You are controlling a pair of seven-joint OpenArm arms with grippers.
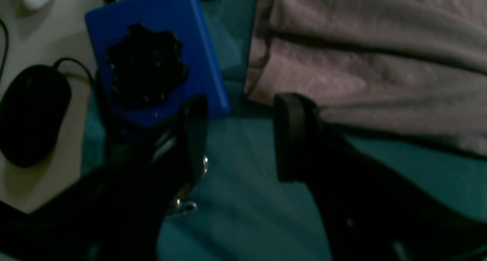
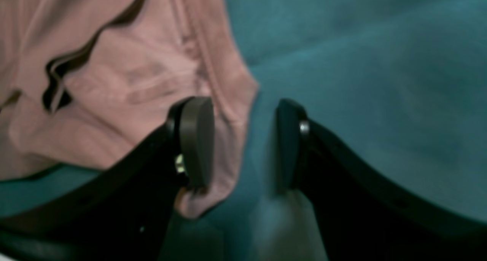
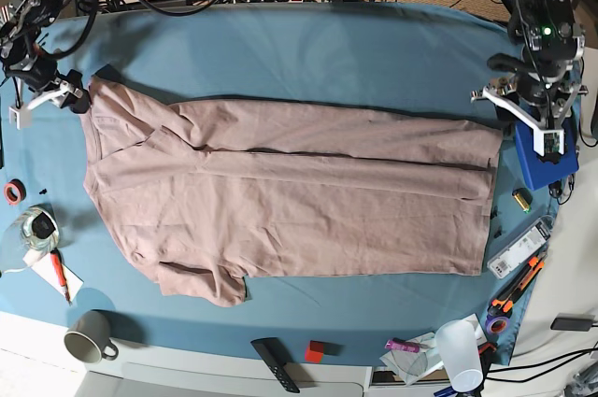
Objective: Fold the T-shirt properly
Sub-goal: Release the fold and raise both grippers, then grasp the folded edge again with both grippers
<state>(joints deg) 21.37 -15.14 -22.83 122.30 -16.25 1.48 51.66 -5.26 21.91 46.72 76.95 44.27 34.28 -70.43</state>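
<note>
The pink-beige T-shirt (image 3: pixel 290 196) lies spread lengthwise on the teal table cloth (image 3: pixel 308 51), with a long fold line along its upper part and one sleeve at the lower left. My right gripper (image 2: pixel 243 143) is open at the shirt's edge (image 2: pixel 133 82). One finger (image 2: pixel 196 139) is over the fabric, the other over the cloth. In the base view it (image 3: pixel 65 98) is at the shirt's upper left corner. My left gripper (image 1: pixel 245 139) is open and empty over the cloth, just beside the shirt's edge (image 1: pixel 361 63). It (image 3: pixel 519 117) is at the upper right corner in the base view.
A blue box (image 1: pixel 152 55) and a black mouse (image 1: pixel 32 109) lie close beside the left gripper. A mug (image 3: pixel 89 336), a remote (image 3: pixel 276 360), a clear cup (image 3: pixel 458 346) and small tools (image 3: pixel 519 252) sit along the table's front and right edges. Cables lie at the back.
</note>
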